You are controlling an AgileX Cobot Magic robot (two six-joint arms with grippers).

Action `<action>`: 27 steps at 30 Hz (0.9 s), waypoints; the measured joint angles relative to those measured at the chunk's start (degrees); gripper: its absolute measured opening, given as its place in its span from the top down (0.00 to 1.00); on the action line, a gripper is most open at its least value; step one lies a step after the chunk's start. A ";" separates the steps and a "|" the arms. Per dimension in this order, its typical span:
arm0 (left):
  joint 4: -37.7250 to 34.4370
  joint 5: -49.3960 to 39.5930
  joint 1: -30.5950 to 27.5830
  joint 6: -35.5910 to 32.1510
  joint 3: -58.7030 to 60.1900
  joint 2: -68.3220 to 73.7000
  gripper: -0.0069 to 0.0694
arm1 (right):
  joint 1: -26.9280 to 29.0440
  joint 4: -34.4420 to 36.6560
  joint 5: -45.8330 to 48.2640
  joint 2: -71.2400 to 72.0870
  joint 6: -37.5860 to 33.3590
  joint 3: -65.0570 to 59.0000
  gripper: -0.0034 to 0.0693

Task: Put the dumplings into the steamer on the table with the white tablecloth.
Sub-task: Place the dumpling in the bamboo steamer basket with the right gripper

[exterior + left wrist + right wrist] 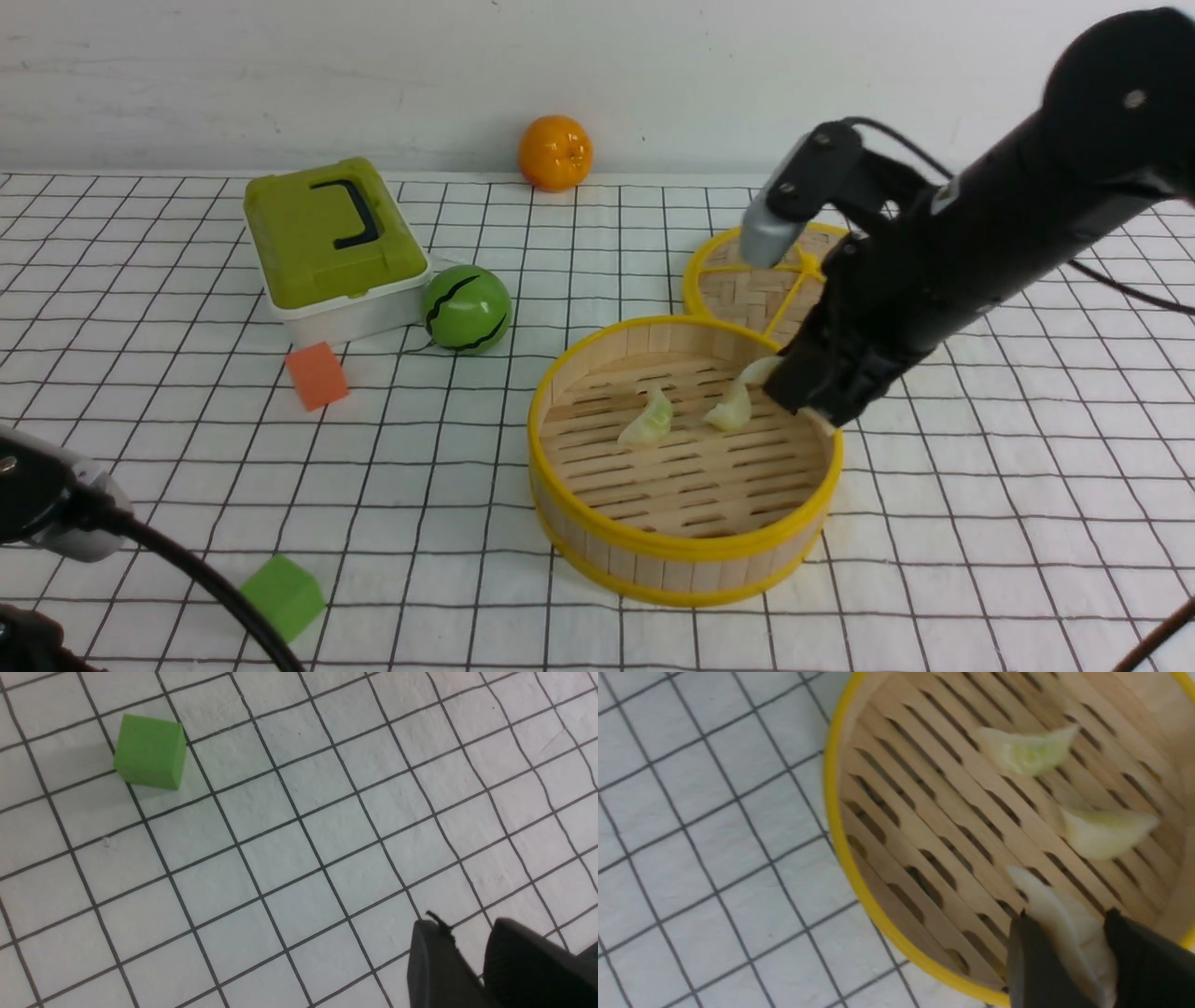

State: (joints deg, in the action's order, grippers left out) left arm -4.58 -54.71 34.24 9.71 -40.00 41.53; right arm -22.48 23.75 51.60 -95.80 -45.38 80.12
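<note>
The steamer [686, 551] stands right of centre on the white tablecloth [980, 523] that covers the table. Two pale green dumplings [648, 422] [731, 411] lie on its slatted floor. My right gripper [803, 397] hangs over the steamer's right inner side, shut on the third dumpling [758, 371]. The right wrist view shows that whitish dumpling [1064, 924] between the jaws of the gripper [1067, 914], above the slats near the yellow rim [836, 826], with the two others [1027, 751] [1104, 830] beyond. My left gripper [462, 926] is empty, jaws nearly together, well above bare cloth.
A green lidded box [327, 243], a green ball [467, 308], an orange [555, 152] and an orange cube [317, 375] sit at the left and back. A flat woven lid [761, 280] lies behind the steamer. A green cube [283, 595] [149, 751] lies near my left arm.
</note>
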 joint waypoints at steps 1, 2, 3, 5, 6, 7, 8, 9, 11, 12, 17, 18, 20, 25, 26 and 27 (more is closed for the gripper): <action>-0.13 0.02 0.00 0.00 0.00 0.00 0.70 | -0.74 -0.08 -0.30 -0.29 0.26 0.00 0.70; -0.52 0.07 0.00 0.00 0.00 0.00 0.70 | -2.33 -0.74 -1.75 -1.63 1.38 0.00 0.70; -0.80 0.09 0.00 0.00 0.00 0.00 0.70 | -3.52 -1.68 -3.16 -2.81 2.74 0.00 0.70; -1.05 0.14 0.00 0.00 0.00 0.00 0.69 | -4.89 -3.22 -4.66 -4.48 5.26 0.00 0.70; -1.18 0.02 0.00 0.01 0.00 0.00 0.69 | -5.73 -4.36 -5.65 -5.54 7.53 0.00 0.70; -1.18 -0.26 0.00 0.01 0.00 0.00 0.69 | -6.37 -5.86 -6.35 -6.79 9.93 0.00 0.70; -1.18 -0.32 0.00 0.01 0.00 0.00 0.69 | -6.49 -6.13 -6.48 -7.00 9.93 0.00 0.70; -1.18 -0.94 0.00 0.01 0.00 0.00 0.69 | -7.27 -8.22 -6.95 -8.38 12.77 0.00 0.70; -1.18 -2.00 0.00 0.01 0.00 0.00 0.69 | -8.15 -11.14 -7.46 -9.97 16.71 0.00 0.70; -1.18 -2.41 0.00 0.01 0.00 0.00 0.69 | -8.31 -12.22 -7.59 -10.41 17.91 0.00 0.70; -1.18 -5.71 0.00 0.06 0.00 0.00 0.67 | -8.93 -19.94 -9.38 -12.70 27.80 0.00 0.70; -1.18 -6.67 0.00 0.06 0.00 0.00 0.67 | -8.93 -21.81 -10.41 -12.81 31.27 0.00 0.70; -1.18 -7.16 0.00 0.12 0.00 0.00 0.67 | -8.93 -22.74 -10.98 -12.81 33.14 0.00 0.68; -1.18 -7.86 0.00 0.12 0.00 0.00 0.67 | -8.93 -23.40 -12.28 -12.81 36.76 0.00 0.53; -1.18 -7.91 0.00 0.12 0.00 0.00 0.66 | -8.93 -23.75 -12.40 -12.81 37.07 0.00 0.46; -1.18 -7.97 0.00 0.17 0.00 0.00 0.66 | -8.93 -23.75 -12.33 -12.81 37.07 0.00 0.43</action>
State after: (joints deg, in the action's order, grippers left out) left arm -5.76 -62.68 34.24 9.88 -40.00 41.53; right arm -31.41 0.00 39.27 -108.61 -8.31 80.12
